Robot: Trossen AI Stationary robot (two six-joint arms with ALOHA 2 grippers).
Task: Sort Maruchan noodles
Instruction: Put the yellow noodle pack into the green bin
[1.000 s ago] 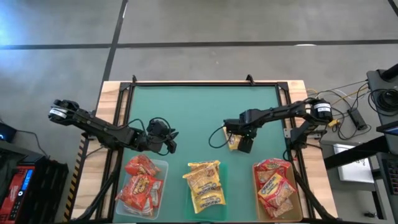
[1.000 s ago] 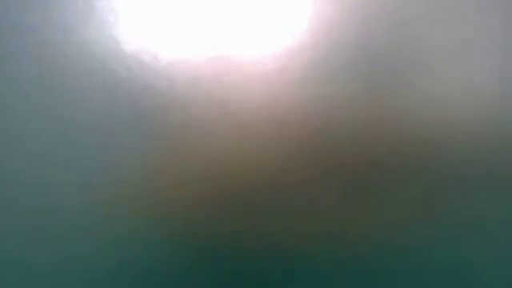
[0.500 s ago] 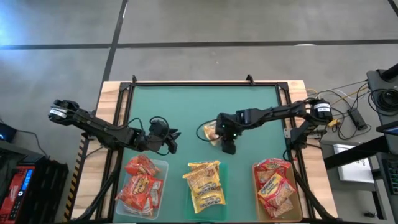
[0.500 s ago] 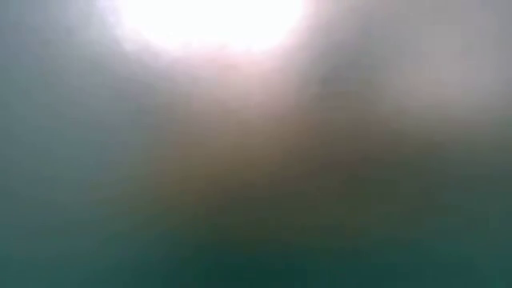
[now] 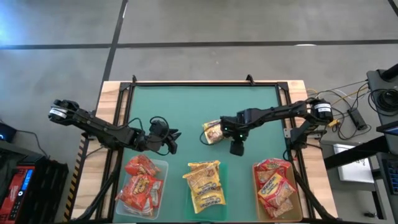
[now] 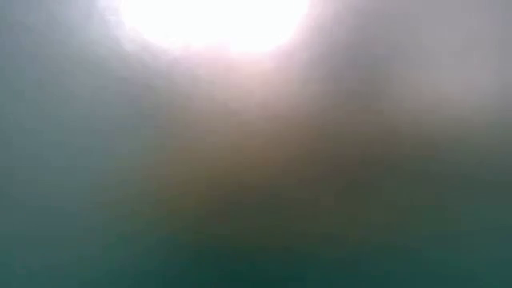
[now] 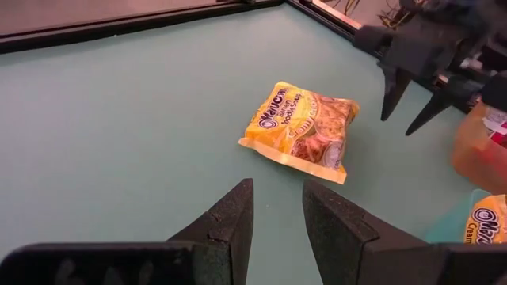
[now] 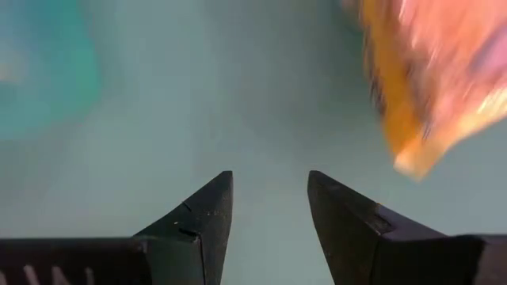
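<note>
My right tool [image 5: 236,148], spread and empty, hovers beside the loose yellow Maruchan packet [image 5: 213,132]; next: pinch it, carry to the middle tray [image 5: 219,186].

The high camera looks straight down on the whole table [image 5: 186,106]. The low one shows only glare. Each wrist camera peers past its own fingers — both high and left wrist views share the yellow packet [image 7: 305,131].
</note>
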